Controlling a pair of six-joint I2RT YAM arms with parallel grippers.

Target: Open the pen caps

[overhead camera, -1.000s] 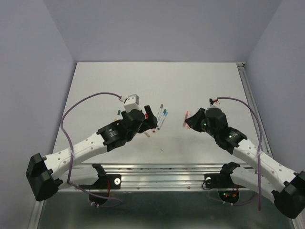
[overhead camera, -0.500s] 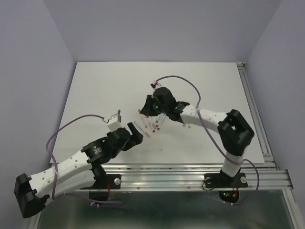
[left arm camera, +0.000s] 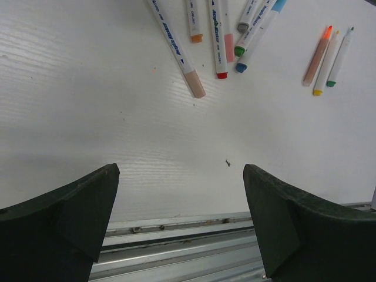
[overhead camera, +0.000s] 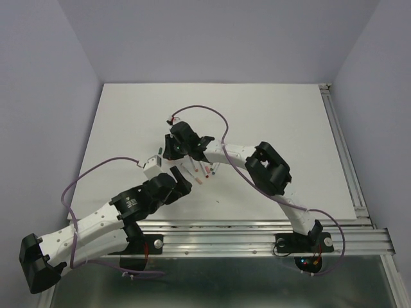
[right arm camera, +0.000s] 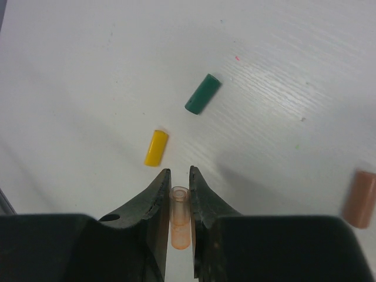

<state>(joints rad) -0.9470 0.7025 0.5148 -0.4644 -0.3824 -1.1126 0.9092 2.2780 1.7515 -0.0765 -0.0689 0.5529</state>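
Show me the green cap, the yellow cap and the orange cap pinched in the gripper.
green cap (right arm camera: pixel 202 93): right wrist view, middle of its side.
yellow cap (right arm camera: pixel 156 148): right wrist view, middle of its side.
orange cap (right arm camera: pixel 180 222): right wrist view, its clear body below the open rim.

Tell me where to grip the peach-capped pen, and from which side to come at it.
Grip the peach-capped pen on its white barrel, about mid-length, coming from above with the jaws across it. It lies flat on the table, so only its top and sides are reachable; the orange-ended pen beside it lies apart, likely leaving room. That keeps the peach cap free to pull.
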